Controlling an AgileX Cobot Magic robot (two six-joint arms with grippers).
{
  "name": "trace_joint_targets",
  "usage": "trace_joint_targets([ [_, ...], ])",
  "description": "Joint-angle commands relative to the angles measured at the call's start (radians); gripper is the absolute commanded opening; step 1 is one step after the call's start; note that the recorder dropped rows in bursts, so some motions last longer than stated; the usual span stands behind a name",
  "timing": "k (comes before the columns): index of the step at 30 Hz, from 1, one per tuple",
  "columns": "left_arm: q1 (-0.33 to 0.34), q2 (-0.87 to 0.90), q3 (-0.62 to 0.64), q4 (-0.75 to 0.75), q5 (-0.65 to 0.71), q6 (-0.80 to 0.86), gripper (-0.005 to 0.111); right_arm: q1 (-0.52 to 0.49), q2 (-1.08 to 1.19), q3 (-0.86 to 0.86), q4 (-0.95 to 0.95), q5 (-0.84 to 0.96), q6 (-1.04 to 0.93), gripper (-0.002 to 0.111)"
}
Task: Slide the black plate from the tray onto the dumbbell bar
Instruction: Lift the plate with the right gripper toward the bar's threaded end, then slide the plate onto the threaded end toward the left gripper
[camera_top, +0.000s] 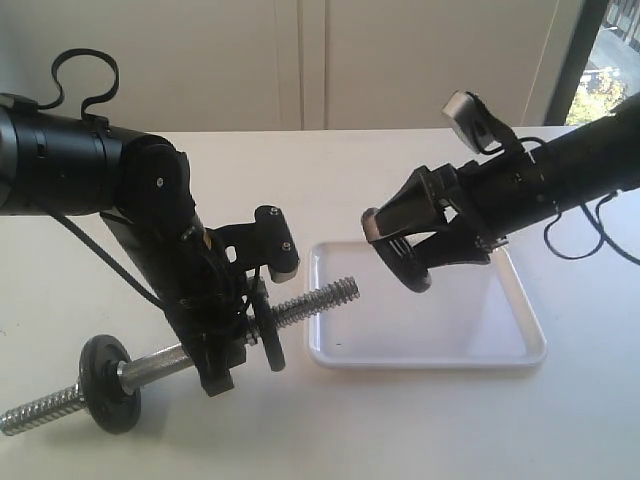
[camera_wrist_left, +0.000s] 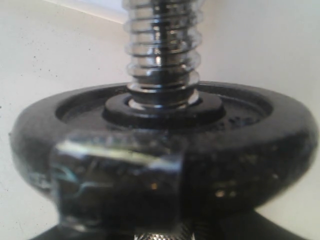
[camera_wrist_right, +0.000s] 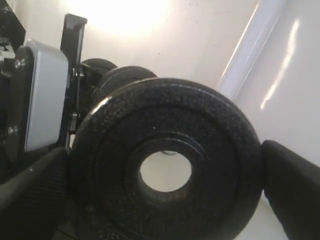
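Note:
My right gripper (camera_top: 402, 250) is shut on the black plate (camera_top: 410, 262) by its rim and holds it upright above the white tray (camera_top: 500, 352). In the right wrist view the plate (camera_wrist_right: 165, 200) fills the space between both fingers (camera_wrist_right: 295, 185), and table shows through its centre hole. The hole faces the free threaded end of the dumbbell bar (camera_top: 325, 300), a short gap away. My left gripper (camera_top: 225, 340) is shut on the bar's middle and holds it tilted. A second black disc (camera_wrist_left: 240, 145) sits on the bar's thread (camera_wrist_left: 162, 50) against my left finger (camera_wrist_left: 117, 185).
A third black disc (camera_top: 108, 383) sits on the bar's low end near the table's front left. The left arm's wrist camera (camera_wrist_right: 45, 95) stands close beside the held plate. A window (camera_top: 615, 50) is at the far right.

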Motion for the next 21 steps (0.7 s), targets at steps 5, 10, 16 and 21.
trace_joint_targets([
  [5, 0.004, -0.041, -0.014, -0.033, -0.002, -0.004, 0.000, -0.006, 0.100, 0.027, 0.156, 0.022, -0.053, 0.000],
  [10, 0.004, -0.041, -0.014, -0.038, -0.003, -0.004, 0.000, 0.016, 0.098, 0.039, 0.186, 0.022, -0.057, 0.000],
  [16, 0.004, -0.041, -0.014, -0.040, -0.004, -0.004, 0.000, 0.076, 0.100, 0.041, 0.207, 0.022, -0.073, 0.000],
  [21, 0.004, -0.041, -0.014, -0.046, -0.032, -0.029, 0.000, 0.076, 0.100, 0.050, 0.224, 0.022, -0.080, 0.000],
])
